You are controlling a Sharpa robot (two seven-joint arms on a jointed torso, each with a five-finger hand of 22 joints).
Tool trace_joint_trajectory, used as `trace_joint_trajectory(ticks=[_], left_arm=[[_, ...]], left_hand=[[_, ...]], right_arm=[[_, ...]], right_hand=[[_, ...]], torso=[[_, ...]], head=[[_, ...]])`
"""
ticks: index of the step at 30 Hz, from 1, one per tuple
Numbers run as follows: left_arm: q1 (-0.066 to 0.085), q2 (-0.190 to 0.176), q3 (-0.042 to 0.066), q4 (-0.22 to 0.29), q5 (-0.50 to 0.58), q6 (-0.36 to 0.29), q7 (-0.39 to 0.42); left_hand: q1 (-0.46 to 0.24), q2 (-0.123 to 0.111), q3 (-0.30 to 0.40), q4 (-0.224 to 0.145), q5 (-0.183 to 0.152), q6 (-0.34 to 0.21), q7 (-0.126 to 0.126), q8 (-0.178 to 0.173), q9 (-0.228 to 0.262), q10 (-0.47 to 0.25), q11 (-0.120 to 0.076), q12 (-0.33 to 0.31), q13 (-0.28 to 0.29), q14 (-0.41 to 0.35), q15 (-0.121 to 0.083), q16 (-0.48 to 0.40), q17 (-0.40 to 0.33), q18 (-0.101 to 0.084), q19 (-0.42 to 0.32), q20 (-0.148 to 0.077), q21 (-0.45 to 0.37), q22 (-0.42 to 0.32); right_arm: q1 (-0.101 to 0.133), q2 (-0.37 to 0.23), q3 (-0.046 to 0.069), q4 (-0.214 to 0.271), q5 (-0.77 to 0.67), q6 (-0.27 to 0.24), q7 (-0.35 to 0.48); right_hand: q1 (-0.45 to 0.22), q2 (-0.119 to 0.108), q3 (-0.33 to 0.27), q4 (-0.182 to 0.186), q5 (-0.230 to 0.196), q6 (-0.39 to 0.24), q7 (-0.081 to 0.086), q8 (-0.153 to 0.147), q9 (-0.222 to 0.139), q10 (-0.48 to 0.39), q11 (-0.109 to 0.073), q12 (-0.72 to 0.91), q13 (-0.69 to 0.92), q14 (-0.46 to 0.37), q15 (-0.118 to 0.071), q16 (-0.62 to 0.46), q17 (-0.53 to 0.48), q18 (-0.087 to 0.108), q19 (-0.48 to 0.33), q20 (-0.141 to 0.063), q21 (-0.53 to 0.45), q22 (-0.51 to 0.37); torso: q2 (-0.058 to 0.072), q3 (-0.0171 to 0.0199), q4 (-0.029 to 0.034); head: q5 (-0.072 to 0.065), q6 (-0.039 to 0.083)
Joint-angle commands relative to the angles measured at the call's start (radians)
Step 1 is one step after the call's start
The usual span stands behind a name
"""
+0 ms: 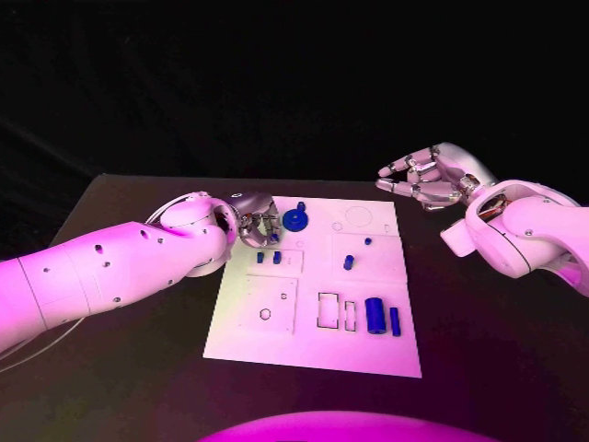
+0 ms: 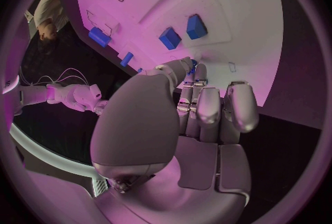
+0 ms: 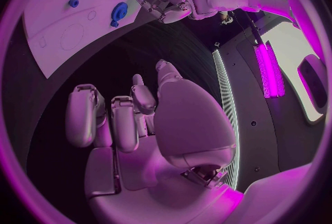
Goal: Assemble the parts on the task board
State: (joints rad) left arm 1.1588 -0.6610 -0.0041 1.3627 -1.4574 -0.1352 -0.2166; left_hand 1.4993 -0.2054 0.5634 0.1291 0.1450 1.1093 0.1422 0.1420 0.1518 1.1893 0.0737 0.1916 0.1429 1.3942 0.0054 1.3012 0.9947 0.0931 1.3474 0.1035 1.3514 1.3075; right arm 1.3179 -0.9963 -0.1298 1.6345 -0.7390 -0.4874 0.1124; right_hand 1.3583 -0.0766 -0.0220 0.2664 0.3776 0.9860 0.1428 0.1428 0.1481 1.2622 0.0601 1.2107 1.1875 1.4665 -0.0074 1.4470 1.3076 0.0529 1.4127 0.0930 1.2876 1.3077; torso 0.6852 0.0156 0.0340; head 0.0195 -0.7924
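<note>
The left hand (image 1: 252, 226) sits at the board's (image 1: 315, 350) far left corner, fingers curled together around a small blue part at their tips; the blue gear (image 1: 296, 220) lies flat just beside the fingertips, on the side toward the board's middle, so this hand is much the nearer; the right hand (image 1: 427, 178) hovers empty, fingers curled nearly shut, off the board's far right corner

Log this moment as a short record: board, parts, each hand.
board: white task board in the middle of the black table
parts: blue gear near the far edge; blue cylinder and slim blue bar at the near right
left hand: left hand over the board's far left part, beside the gear; holding a small blue part
right hand: right hand raised off the board's far right corner, fingers nearly shut, holding nothing
</note>
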Motion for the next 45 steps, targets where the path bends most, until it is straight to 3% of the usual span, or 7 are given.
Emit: trace_joint_trajectory(ticks=[1, 22, 45], left_arm=[[-0.002, 0.002, 0.000, -0.002, -0.015, 0.014, -0.016], [-0.002, 0.001, 0.000, 0.004, -0.017, -0.025, -0.018], [-0.003, 0.010, -0.001, -0.005, 0.009, 0.019, -0.030]], left_hand=[[-0.006, 0.002, 0.001, -0.004, -0.004, 0.009, -0.002, -0.004, -0.001, 0.006, 0.001, -0.007, 0.002, 0.000, -0.002, -0.004, -0.002, -0.019, 0.005, -0.003, 0.001, 0.033], [-0.006, 0.013, -0.001, -0.021, -0.004, 0.040, -0.013, 0.003, 0.005, 0.038, -0.012, -0.003, 0.015, 0.008, -0.013, 0.003, -0.001, -0.026, 0.026, -0.011, 0.022, 0.055], [-0.014, 0.010, -0.005, -0.022, -0.006, 0.034, -0.010, -0.004, 0.003, 0.032, -0.009, -0.011, 0.016, 0.011, -0.012, 0.008, 0.006, -0.024, 0.021, -0.012, 0.017, 0.050]], right_arm=[[-0.001, 0.000, 0.000, 0.001, -0.008, 0.004, 0.007], [-0.001, 0.002, 0.000, 0.000, -0.008, 0.004, 0.008], [-0.001, 0.001, 0.000, 0.000, -0.008, 0.001, 0.010]], right_hand=[[-0.002, 0.007, -0.003, 0.000, 0.005, -0.001, -0.002, 0.004, 0.000, 0.000, -0.002, 0.002, 0.001, 0.061, -0.007, -0.003, 0.095, 0.015, -0.005, 0.001, -0.002, 0.092], [-0.002, 0.007, -0.003, 0.000, 0.005, -0.001, -0.002, 0.004, 0.000, 0.000, -0.002, 0.002, 0.001, 0.061, -0.007, -0.003, 0.095, 0.015, -0.005, 0.001, -0.002, 0.092], [-0.002, 0.007, -0.003, 0.000, 0.005, -0.001, -0.002, 0.004, 0.000, 0.000, -0.002, 0.002, 0.001, 0.061, -0.007, -0.003, 0.095, 0.015, -0.005, 0.001, -0.002, 0.092]], torso=[[0.001, -0.0003, 0.0002], [0.000, -0.0005, -0.0003], [0.000, 0.0003, 0.0002]], head=[[0.000, -0.001], [0.004, -0.002], [0.002, -0.004]])
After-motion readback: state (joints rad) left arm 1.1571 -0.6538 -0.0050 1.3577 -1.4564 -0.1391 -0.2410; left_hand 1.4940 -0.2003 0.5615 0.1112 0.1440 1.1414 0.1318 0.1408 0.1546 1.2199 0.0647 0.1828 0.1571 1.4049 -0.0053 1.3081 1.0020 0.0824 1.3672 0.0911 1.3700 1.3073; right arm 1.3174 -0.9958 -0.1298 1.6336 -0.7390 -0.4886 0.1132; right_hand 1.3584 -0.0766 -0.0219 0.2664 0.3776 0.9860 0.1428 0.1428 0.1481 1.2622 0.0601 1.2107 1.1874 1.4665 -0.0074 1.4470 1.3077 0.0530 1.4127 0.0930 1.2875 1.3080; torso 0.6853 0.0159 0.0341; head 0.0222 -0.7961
